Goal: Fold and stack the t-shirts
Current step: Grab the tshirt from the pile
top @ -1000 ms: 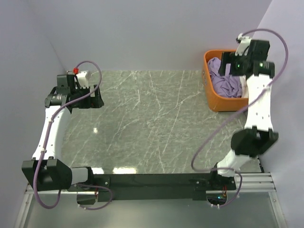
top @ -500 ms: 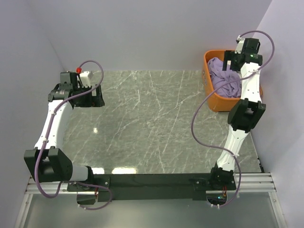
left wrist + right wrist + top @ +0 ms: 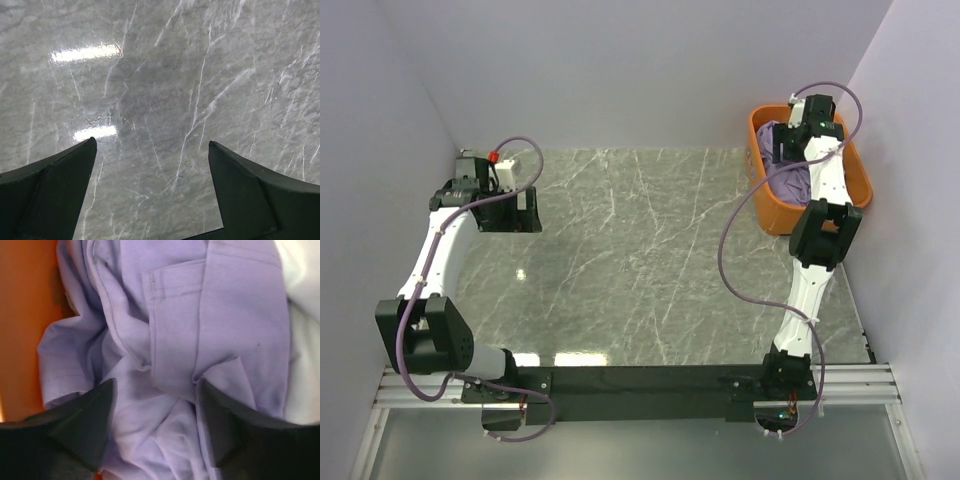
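Right claw (image 3: 155, 425), jaws wide, sits inside the orange tub (image 3: 20, 315). The lavender t-shirt (image 3: 175, 330) lies crumpled directly beneath it, a fold between the jaws, maybe touching. Left claw (image 3: 152, 190), also wide, hangs well apart from the tub.

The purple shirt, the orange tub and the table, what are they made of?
The purple shirt looks like soft cloth, matte: it bunches in folds and shows stitched seams. The orange tub seems plastic: smooth, evenly coloured, rounded rim. The table looks like grey marble or a marble print, glossy: white veins and lamp glare.
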